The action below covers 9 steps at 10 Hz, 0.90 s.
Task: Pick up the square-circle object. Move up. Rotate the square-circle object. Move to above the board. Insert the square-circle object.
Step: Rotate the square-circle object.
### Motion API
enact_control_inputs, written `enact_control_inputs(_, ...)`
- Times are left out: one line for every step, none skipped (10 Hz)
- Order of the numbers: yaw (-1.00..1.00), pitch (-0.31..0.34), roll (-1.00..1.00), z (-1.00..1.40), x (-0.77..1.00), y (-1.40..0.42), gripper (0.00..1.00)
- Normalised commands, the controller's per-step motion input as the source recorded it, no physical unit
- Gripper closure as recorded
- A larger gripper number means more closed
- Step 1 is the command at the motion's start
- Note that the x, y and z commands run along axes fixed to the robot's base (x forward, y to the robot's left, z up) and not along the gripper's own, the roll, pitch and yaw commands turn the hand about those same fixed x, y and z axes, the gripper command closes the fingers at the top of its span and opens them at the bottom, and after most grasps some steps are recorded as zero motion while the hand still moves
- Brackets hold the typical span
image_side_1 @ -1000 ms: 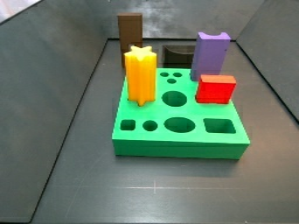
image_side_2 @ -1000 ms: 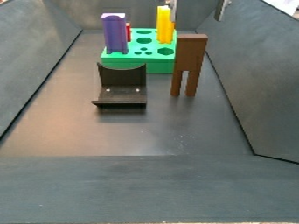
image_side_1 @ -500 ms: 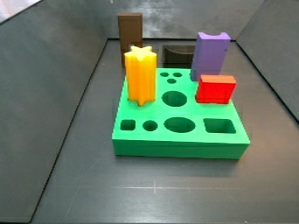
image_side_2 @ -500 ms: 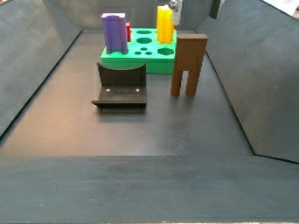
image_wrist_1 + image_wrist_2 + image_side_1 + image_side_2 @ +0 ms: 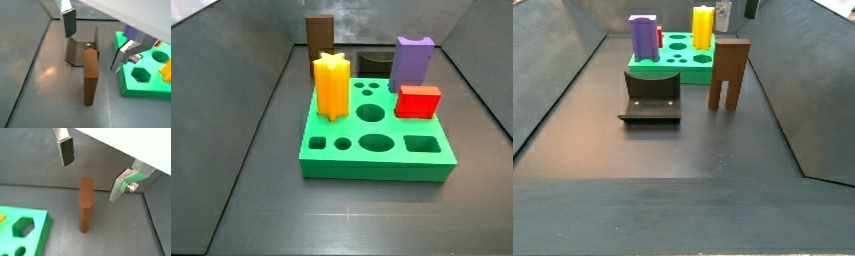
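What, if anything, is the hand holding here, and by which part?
Nothing. In both wrist views the open hand hangs above the upright square-circle object, its fingers clear of the block's top on either side.

In a side view you see the square-circle object (image 5: 730, 74) right of the fixture (image 5: 651, 96). The board (image 5: 680, 66) sits behind both. The gripper (image 5: 93, 170) hangs above the object, fingers spread.

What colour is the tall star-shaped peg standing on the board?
Yellow. The star-shaped peg shows best in a side view, standing on the green board.
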Motion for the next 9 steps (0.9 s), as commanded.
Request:
enact_control_inputs(1.0, 0.01, 0.0, -0.01, 0.02, 0.0, 0.0)
enact_control_inputs(1.0, 0.01, 0.0, -0.01, 0.02, 0.0, 0.0)
enact_control_inputs(1.0, 0.01, 0.0, -0.01, 0.02, 0.0, 0.0)
enact_control_inputs(1.0, 0.011, 0.0, -0.01, 0.02, 0.0, 0.0)
enact_control_inputs(1.0, 0.011, 0.0, -0.01, 0.02, 0.0, 0.0)
enact_control_inputs(1.0, 0.012, 0.0, -0.01, 0.02, 0.0, 0.0)
enact_control_inputs(1.0, 0.012, 0.0, -0.01, 0.02, 0.0, 0.0)
enact_control_inputs(1.0, 0.013, 0.0, -0.01, 0.02, 0.0, 0.0)
enact_control_inputs(1.0, 0.013, 0.0, -0.01, 0.02, 0.0, 0.0)
